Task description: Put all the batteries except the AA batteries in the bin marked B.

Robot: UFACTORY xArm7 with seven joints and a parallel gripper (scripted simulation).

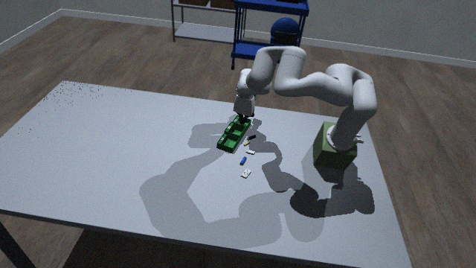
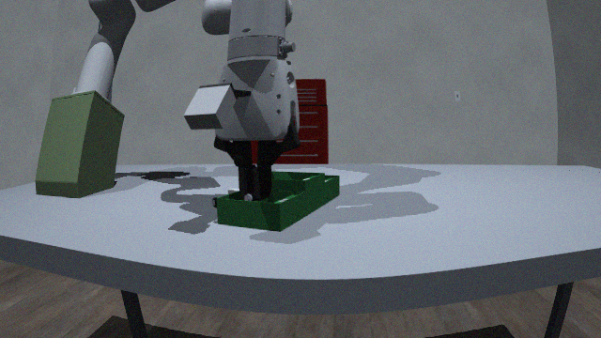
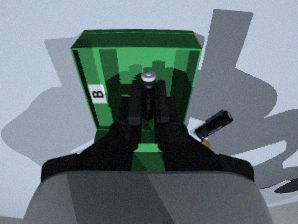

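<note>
Wrist view first: the green bin fills the middle of my picture, a small white label on its left inner wall, with the letter B on it. My gripper sits low over the open compartment, and its fingers are clamped on a small dark battery whose silver end cap points away from the camera. The battery is pinched between the two tips, standing out just past them, above the bin's floor. To the right of the bin, a black cylindrical battery lies tilted on the grey surface, just outside the bin wall.

From the exterior camera, the green arm base block stands at left, then the gripper reaching down into the near end of the bin, with the held battery's pale end showing at the rim.

From the top camera, the bin lies left of a loose row: a black battery, a white piece, a blue battery and a white item.
</note>
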